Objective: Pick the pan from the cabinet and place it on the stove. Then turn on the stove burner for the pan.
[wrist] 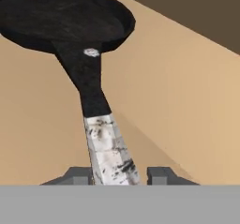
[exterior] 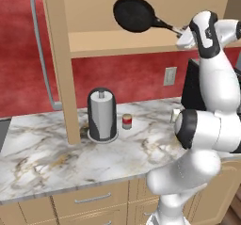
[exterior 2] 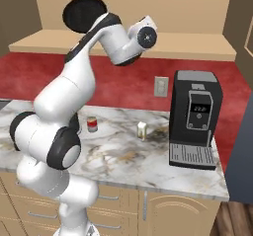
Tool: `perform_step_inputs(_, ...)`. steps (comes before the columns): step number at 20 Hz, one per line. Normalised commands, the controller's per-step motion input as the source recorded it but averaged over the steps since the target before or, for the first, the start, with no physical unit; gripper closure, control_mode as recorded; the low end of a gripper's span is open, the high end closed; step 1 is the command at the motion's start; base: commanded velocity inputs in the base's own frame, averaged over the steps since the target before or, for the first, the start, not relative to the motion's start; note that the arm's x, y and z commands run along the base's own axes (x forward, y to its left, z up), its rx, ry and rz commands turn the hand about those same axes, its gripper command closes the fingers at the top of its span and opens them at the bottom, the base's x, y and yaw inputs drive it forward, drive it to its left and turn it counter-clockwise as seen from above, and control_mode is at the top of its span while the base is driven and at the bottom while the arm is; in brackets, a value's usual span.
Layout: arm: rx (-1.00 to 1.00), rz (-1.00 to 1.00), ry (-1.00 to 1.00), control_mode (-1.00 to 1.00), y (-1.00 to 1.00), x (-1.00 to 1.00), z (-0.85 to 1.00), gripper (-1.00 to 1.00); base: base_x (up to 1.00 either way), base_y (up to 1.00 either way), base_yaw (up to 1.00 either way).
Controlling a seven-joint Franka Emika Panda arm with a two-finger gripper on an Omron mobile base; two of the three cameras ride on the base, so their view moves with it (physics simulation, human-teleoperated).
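Gripper (wrist: 119,175) closed on the silver tip of the pan (exterior: 135,14) handle, pan raised inside the open cabinet (exterior: 117,43).

In the hand view the two dark fingertips (wrist: 161,174) bracket the silver handle end, the left one touching it; the black handle runs up from there to the round pan bowl. In the left base view the pan hangs tilted above the cabinet shelf, clear of the shelf board, its handle pointing right toward the gripper (exterior: 184,36). The right base view shows the pan (exterior 2: 81,10) partly behind the arm's upper link. On the marble counter (exterior: 42,158) below stand a paper towel holder (exterior: 102,115), a small red can (exterior: 127,121) and a black coffee machine (exterior 2: 192,126).
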Motion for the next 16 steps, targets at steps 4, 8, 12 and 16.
perform_step_inputs(4,0.0,0.0,-0.21,-1.0,0.05,-0.94,0.0,1.0,0.0,0.0,0.0)
perform_step_inputs(8,0.0,0.0,-0.19,-1.0,0.06,-1.0,0.0,1.0,0.0,0.0,0.0)
perform_step_inputs(12,0.0,0.0,-0.17,-1.0,0.05,-1.0,0.0,1.0,0.0,0.0,0.0)
perform_step_inputs(16,0.0,0.0,-0.14,-1.0,0.07,-1.0,0.0,1.0,0.0,0.0,0.0)
